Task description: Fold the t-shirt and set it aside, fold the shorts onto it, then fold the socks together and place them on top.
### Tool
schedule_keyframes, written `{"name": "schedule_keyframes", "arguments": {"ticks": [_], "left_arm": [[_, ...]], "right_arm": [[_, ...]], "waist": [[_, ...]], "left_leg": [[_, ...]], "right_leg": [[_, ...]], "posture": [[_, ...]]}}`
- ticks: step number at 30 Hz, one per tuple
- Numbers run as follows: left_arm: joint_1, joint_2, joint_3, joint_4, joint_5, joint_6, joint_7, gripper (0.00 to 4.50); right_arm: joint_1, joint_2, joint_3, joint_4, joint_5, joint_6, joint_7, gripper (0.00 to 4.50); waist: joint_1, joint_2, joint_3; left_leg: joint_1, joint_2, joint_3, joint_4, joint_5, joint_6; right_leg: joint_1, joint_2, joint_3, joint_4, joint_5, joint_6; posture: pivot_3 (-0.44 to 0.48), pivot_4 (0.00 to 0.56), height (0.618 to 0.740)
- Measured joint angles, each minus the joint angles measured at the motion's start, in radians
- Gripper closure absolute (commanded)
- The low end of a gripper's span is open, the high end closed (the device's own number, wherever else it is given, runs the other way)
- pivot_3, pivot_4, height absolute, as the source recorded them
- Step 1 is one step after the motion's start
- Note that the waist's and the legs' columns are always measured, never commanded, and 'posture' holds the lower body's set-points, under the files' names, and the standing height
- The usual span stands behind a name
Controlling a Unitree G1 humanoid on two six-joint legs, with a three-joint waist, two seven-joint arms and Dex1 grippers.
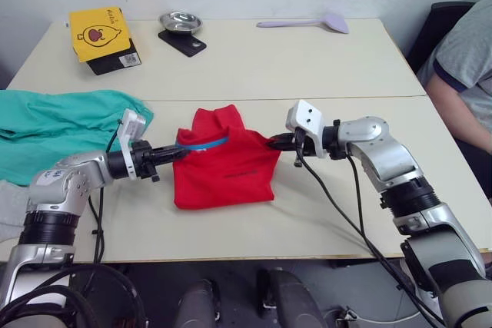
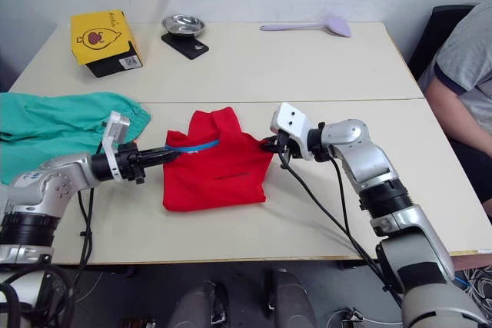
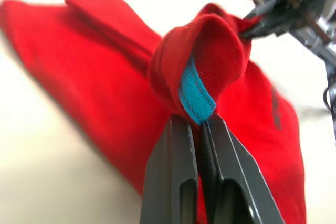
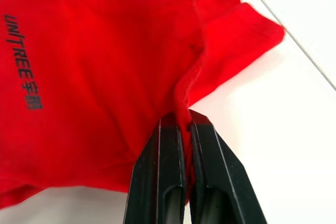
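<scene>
T-shirt (image 1: 223, 167) pinched between left fingers (image 3: 176, 145) and right fingers (image 4: 168, 145).

The shorts (image 1: 61, 124) lie left of the t-shirt (image 1: 227, 167).

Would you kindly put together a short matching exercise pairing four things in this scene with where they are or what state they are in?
Things:
1. t-shirt
2. shorts
3. purple spatula
4. metal bowl

Places or states:
A. far edge of the table, towards the robot's right
B. pinched by both grippers, mid-table
C. spread at the table's left edge
D. on a black pad beside the yellow box

Pairs: 1-B, 2-C, 3-A, 4-D
</scene>
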Motion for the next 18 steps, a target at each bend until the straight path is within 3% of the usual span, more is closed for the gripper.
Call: {"name": "schedule_keyframes", "arguments": {"ticks": [8,16,17,18], "left_arm": [[-0.157,-0.096,0.059,0.245,0.079,-0.037,0.113,4.48],[-0.269,-0.195,0.092,0.509,0.211,-0.272,0.220,4.48],[-0.273,-0.201,0.094,0.521,0.219,-0.290,0.219,4.50],[-0.274,-0.208,0.095,0.527,0.226,-0.304,0.217,4.24]], "right_arm": [[-0.100,0.099,-0.032,0.154,-0.062,-0.003,-0.110,4.50],[-0.202,0.202,-0.048,0.419,-0.143,-0.106,-0.259,4.50],[-0.207,0.209,-0.048,0.444,-0.151,-0.120,-0.269,4.25],[-0.210,0.216,-0.050,0.471,-0.160,-0.135,-0.280,3.98]], "waist": [[-0.003,0.000,0.000],[-0.014,0.000,0.000],[-0.016,0.000,0.000],[-0.018,0.000,0.000]], "left_leg": [[0.000,0.000,0.000,0.001,0.002,-0.001],[-0.003,0.000,0.004,0.000,0.002,-0.002],[-0.004,0.000,0.004,0.000,0.002,-0.002],[-0.004,0.000,0.004,0.000,0.002,-0.002]], "right_leg": [[-0.001,0.000,0.000,0.003,0.000,0.000],[-0.006,0.000,0.001,0.004,0.000,0.000],[-0.007,-0.001,0.002,0.004,0.000,0.000],[-0.007,-0.001,0.002,0.004,0.000,0.000]], "posture": [[0.000,0.150,0.740],[0.000,0.150,0.740],[0.000,0.150,0.740],[0.000,0.150,0.740]]}}
